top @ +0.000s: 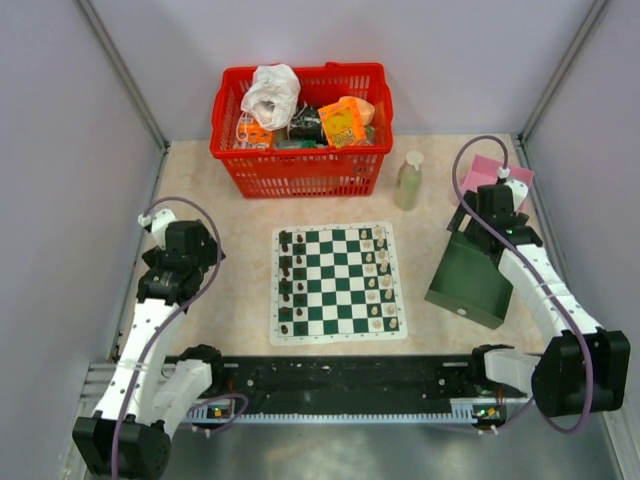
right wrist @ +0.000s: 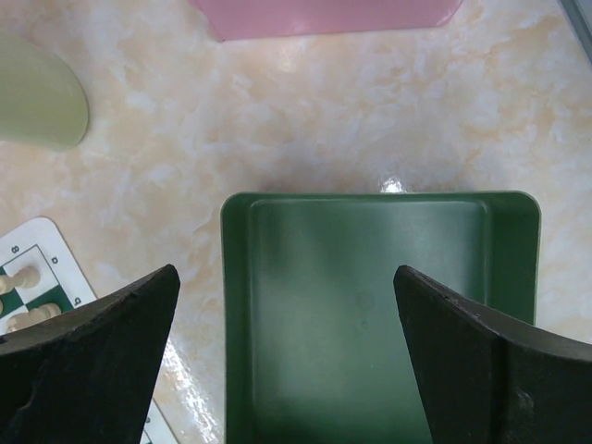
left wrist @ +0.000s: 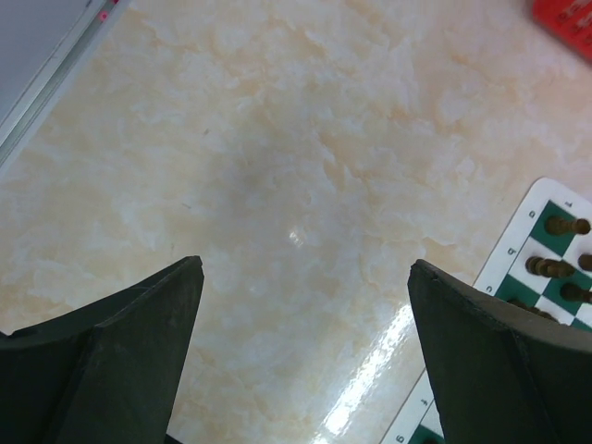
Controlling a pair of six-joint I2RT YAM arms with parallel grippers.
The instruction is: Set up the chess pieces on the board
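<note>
One board (top: 338, 337) carries two files of dark pieces (top: 286, 290) on its left side and two files of cream pieces (top: 388, 285) on its right; they are too small to count one by one. There is one basket (top: 300, 152) holding several items, number unclear, one bottle (top: 408, 180), one box (top: 470, 280) and one pink tray (top: 487, 177).

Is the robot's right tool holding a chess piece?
No, the right tool is open, with only the green box showing between its fingers.
</note>
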